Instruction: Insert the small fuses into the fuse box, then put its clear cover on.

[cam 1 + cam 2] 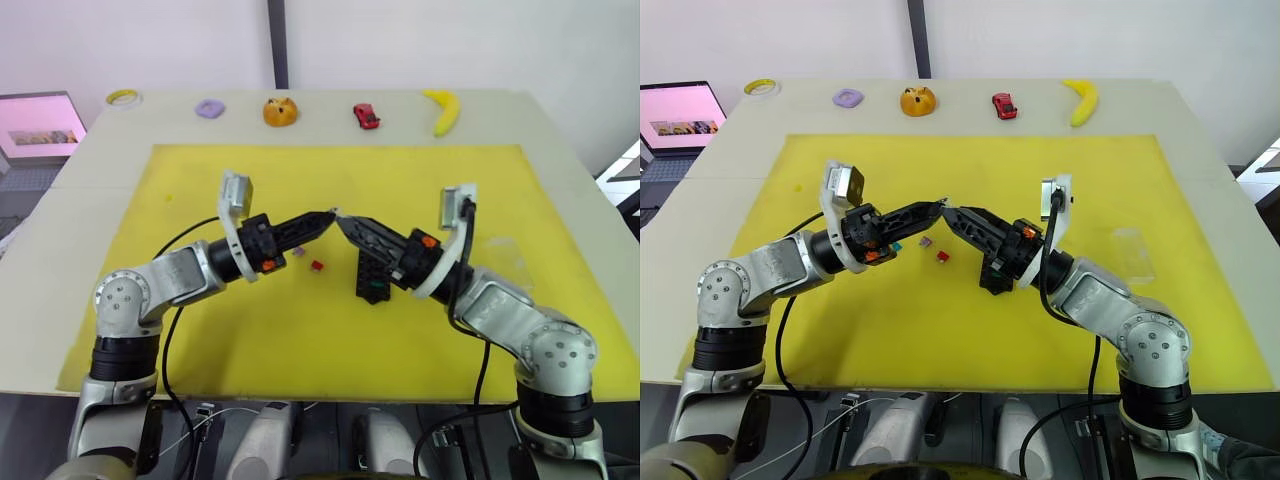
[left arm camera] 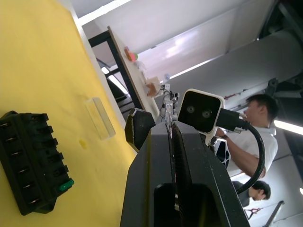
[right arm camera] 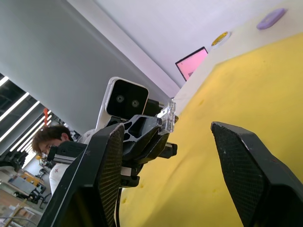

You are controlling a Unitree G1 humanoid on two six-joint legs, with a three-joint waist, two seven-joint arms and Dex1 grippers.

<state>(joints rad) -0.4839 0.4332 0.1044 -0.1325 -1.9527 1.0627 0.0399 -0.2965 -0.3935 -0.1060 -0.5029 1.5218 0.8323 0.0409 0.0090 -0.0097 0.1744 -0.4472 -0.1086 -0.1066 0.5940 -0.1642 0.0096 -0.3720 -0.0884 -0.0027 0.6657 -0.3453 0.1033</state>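
Note:
The black fuse box [image 1: 372,276] lies on the yellow mat [image 1: 300,340], with a green fuse [image 2: 66,185] in one end slot. Loose small fuses lie left of it: a red one [image 1: 317,265] and a purple one [image 1: 299,251]. My left gripper [image 1: 328,215] hovers above the mat, shut on a small translucent fuse [image 3: 168,117]. Tip to tip with it, my right gripper [image 1: 341,222] is open, its fingers [image 3: 106,156] spread on either side of that fuse. The clear cover [image 1: 1133,250] lies flat on the mat to the right.
Along the table's far edge stand a tape roll [image 1: 124,97], a purple ring [image 1: 209,108], an orange toy [image 1: 281,111], a red toy car [image 1: 367,116] and a banana [image 1: 444,110]. A laptop [image 1: 40,125] sits at far left. People [image 2: 255,127] are beyond the table.

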